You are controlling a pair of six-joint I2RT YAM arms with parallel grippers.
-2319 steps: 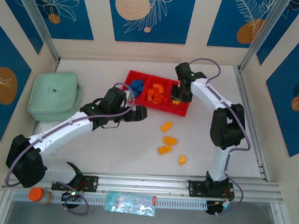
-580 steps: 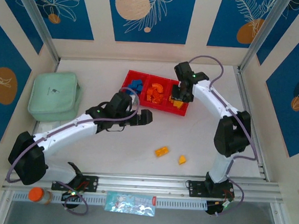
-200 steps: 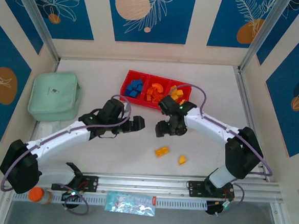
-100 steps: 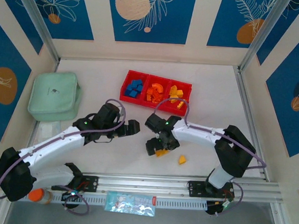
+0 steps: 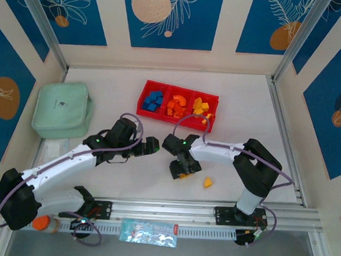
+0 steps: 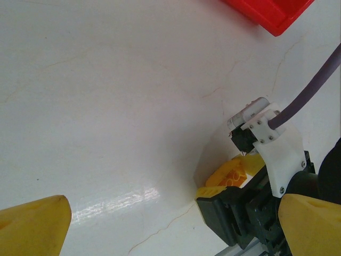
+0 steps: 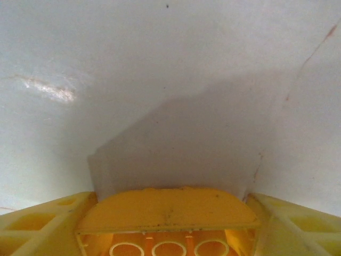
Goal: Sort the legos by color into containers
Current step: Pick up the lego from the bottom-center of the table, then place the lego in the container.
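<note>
SORTING TABLE: The right gripper stands over a yellow brick on the white table, on the near side of the red tray and well apart from it. In the wrist view, its yellow fingers press in on the brick's two ends, so the jaws stand part-way closed on it. Whether the brick has left the table cannot be told.

The brick looks light, stiff and smooth-sided, probably slippery under hard pads. It is turned so its hollow underside, with its round tubes, faces the wrist camera. The flat end walls look like the surest place to take hold, as a grip on the curved top would likely skate off.

The left gripper waits with its jaws spread wide and nothing between them, nearer than the tray's blue end and clear of it. A yellow wedge lies on the table farther from the tray than the yellow brick.

Bare table lies between the brick and the tray. The tray's low near wall is the one edge to clear on the way to the right compartment, where the yellow pieces lie. A mint-green pouch sits well off beyond the tray's blue end.
</note>
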